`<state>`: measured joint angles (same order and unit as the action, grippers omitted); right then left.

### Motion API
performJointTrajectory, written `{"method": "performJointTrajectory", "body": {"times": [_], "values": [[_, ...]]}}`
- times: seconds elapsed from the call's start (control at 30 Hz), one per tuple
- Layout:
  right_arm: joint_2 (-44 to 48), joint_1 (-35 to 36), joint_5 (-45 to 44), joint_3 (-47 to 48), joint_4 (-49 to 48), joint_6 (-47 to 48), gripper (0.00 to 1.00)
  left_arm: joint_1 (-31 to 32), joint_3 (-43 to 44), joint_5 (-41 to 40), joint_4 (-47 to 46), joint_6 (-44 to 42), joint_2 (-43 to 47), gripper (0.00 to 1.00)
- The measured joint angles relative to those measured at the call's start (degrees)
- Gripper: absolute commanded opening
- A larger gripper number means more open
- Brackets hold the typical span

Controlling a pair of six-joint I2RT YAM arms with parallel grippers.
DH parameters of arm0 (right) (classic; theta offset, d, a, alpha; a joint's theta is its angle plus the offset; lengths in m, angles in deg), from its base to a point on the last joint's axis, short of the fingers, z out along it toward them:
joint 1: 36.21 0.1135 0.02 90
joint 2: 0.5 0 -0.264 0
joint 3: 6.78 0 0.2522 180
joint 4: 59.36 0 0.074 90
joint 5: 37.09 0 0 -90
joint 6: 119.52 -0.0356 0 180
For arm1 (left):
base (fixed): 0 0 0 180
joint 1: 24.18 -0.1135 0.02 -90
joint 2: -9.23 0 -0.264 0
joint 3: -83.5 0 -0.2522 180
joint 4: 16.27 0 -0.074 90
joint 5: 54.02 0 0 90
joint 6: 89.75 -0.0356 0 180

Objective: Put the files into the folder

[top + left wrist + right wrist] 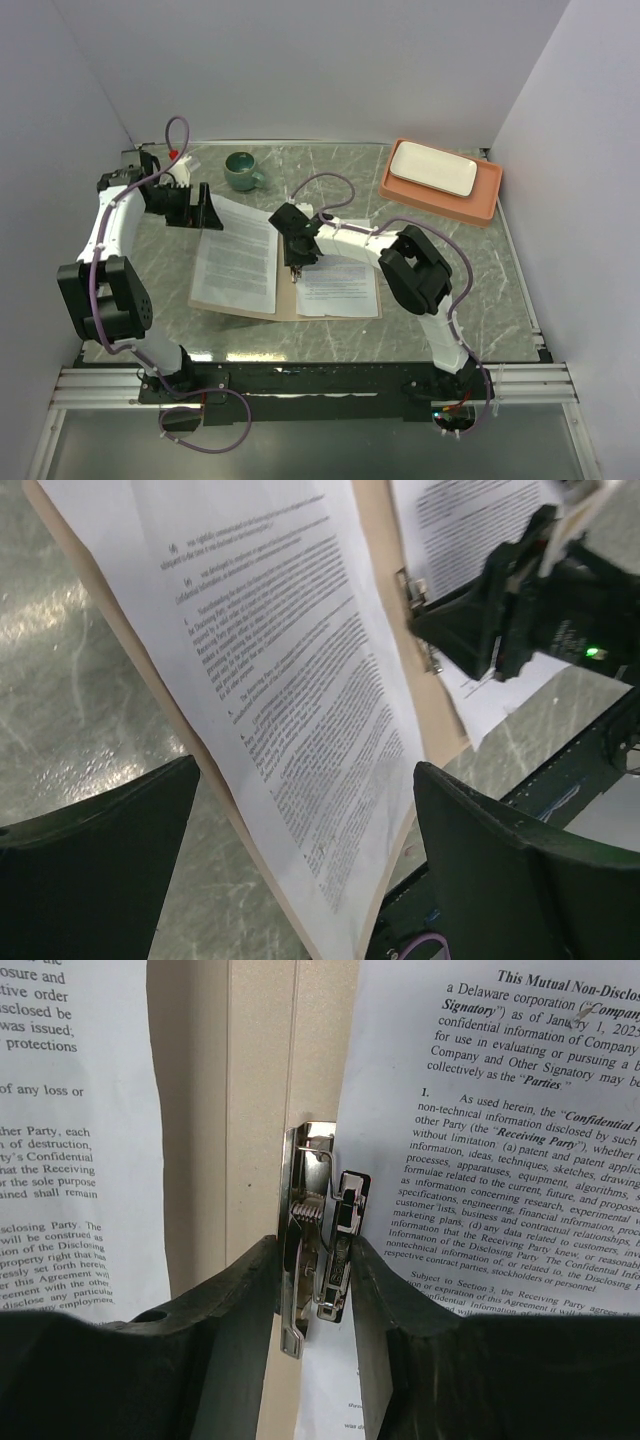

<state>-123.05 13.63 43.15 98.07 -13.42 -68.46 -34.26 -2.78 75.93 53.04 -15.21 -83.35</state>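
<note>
Top view: the folder (284, 300) lies open mid-table (450, 280), the files (235, 262) on both halves, bare marble beyond every edge. The left gripper (203, 212) gapes wide at its far-left corner, and the right gripper (294, 262) sits on the spine. Far back are a mug (241, 170) and an orange tray (487, 195) carrying a white plate (432, 168).

Left wrist: fingers (100, 860) spread, gripping nothing, a printed sheet's edge between them.

Right wrist: fingers (240, 1300) either side of the metal clip (315, 1245).

The files (236, 262) are white with black text lines. The folder (286, 306) is tan. The table (500, 280) is green, white-veined.
</note>
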Motion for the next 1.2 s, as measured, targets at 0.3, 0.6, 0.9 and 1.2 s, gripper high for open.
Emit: {"method": "performJointTrajectory", "body": {"times": [0.3,0.6,0.9,1.2], "values": [[1.4,-0.6,2.3,-3.5,-4.2,-1.3,0.43,4.5,4.0,2.4,-0.1,3.3,0.8,0.95],[1.3,-1.4,6.7,-5.9,-9.4,-3.8,0.44,14.1,7.8,3.8,-2.5,9.6,-0.1,0.95],[0.2,-1.6,16.8,-7.9,-21.2,-9.1,0.49,21.2,14.8,5.3,-3.5,15.0,-2.1,0.94],[4.4,-5.9,29.1,-20.2,-37.7,-16.0,0.64,22.2,14.0,5.1,-4.2,16.6,-2.2,0.94]]}}
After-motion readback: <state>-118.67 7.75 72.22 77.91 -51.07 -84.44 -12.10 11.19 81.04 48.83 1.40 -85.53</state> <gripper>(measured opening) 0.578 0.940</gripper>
